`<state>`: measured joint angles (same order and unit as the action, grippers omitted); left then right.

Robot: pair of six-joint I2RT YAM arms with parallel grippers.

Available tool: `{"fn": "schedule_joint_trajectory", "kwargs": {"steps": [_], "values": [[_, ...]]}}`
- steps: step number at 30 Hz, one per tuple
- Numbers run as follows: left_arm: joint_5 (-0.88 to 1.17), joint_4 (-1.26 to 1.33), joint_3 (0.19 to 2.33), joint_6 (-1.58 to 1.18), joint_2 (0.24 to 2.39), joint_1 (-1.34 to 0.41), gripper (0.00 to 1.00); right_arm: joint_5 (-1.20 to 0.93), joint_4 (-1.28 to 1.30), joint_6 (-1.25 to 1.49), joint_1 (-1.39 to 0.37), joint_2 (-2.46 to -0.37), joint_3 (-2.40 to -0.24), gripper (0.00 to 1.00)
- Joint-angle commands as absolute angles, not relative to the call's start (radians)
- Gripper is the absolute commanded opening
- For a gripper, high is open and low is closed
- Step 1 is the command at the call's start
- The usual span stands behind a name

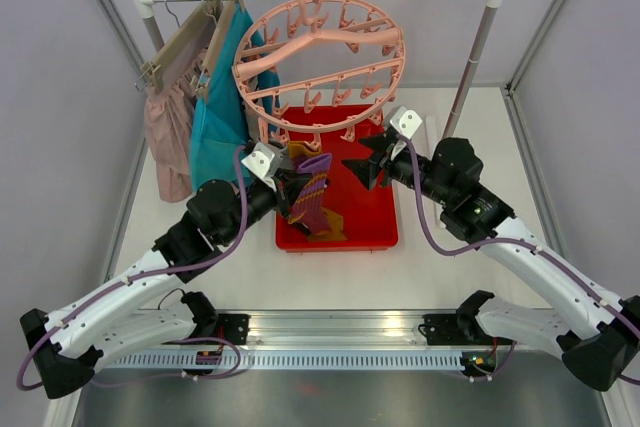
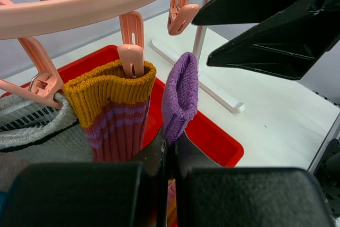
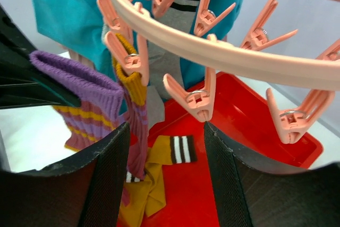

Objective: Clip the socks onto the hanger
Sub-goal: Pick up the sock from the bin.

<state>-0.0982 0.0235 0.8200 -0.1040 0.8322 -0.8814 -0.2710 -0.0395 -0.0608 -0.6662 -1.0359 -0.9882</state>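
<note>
The mustard-cuffed sock [image 2: 114, 110] is seen fastened in a clip of the hanger [image 2: 95, 6]. Just right of it, the purple sock [image 2: 179, 97] is pinched in the clenched left gripper [image 2: 170, 155], long axis upright, cuff uppermost. A free clip [image 2: 183, 11] is hung above the cuff, slightly rightward. The right gripper [image 3: 164, 131], spread and empty, is placed near the clips, likely for opening one.

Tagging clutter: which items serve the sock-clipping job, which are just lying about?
Job: small purple sock in left gripper; mustard-cuffed striped sock; round salmon-pink plastic clip hanger; red plastic tray.
Lying about: large teal garment; pale pink garment; slim wooden hangers.
</note>
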Motion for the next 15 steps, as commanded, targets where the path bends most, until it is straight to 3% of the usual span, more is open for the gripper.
{"fn": "schedule_joint_trajectory", "kwargs": {"steps": [1,15], "values": [[-0.091,0.034,0.871,-0.101,0.831,-0.885,0.02,-0.226,-0.106,-0.101,-0.673,-1.051,-1.035,0.64],[-0.086,0.020,0.884,-0.101,0.838,-0.885,0.02,-0.196,-0.189,-0.114,-0.673,-1.101,-1.052,0.63]]}}
